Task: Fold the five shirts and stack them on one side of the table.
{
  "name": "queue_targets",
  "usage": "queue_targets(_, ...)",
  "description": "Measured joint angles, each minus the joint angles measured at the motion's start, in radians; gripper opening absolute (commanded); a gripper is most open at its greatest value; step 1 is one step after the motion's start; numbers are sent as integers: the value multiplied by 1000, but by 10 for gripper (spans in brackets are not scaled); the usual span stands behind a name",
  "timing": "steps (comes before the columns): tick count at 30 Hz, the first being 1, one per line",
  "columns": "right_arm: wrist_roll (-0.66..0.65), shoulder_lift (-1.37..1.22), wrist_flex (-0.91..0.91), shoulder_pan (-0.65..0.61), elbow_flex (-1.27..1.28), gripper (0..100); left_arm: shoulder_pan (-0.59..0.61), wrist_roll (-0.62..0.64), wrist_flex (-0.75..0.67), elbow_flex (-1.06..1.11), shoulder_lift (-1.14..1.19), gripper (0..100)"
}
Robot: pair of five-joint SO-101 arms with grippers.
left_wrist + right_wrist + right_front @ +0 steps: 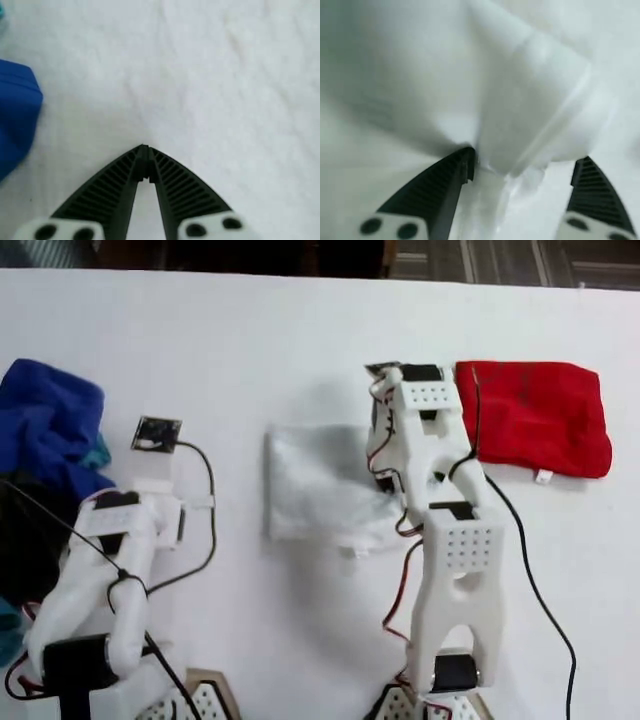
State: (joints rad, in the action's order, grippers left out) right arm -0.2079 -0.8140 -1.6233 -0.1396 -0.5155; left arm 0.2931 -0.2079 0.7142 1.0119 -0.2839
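Two hands inspected. Right hand (525, 175) spread wide, fold of white shirt (315, 480) bunched between fingers, mid-surface. Left hand (145, 167) closed, empty, over bare surface (210, 75), blue shirt (15, 115) beside. Red shirt (535, 418) folded, right side.

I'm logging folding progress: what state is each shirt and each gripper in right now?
red shirt, folded flat
white shirt, partly folded, one edge bunched
blue shirt, crumpled, unfolded
left gripper, shut, empty
right gripper, open, white shirt's edge between its fingers
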Motion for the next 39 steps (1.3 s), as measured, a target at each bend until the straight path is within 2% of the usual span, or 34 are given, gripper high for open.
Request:
queue_targets(4, 0, -25, -32, 0, -25, 1, 2, 0, 0, 0, 0, 27)
queue_targets(6, 0, -34, -32, 2, -25, 46, 0, 0, 0, 0, 0, 27)
queue_targets(8, 0, -34, -32, 2, -25, 14, 2, 0, 0, 0, 0, 27)
queue_targets(18, -12, -18, -55, 18, -71, 20, 2, 0, -9, 3, 0, 27)
queue_targets(30, -256, 222, -89, 141, -278, 20, 2, 0, -9, 3, 0, 27)
queue_targets(39, -425, 236, -44, 296, -445, 20, 2, 0, -9, 3, 0, 27)
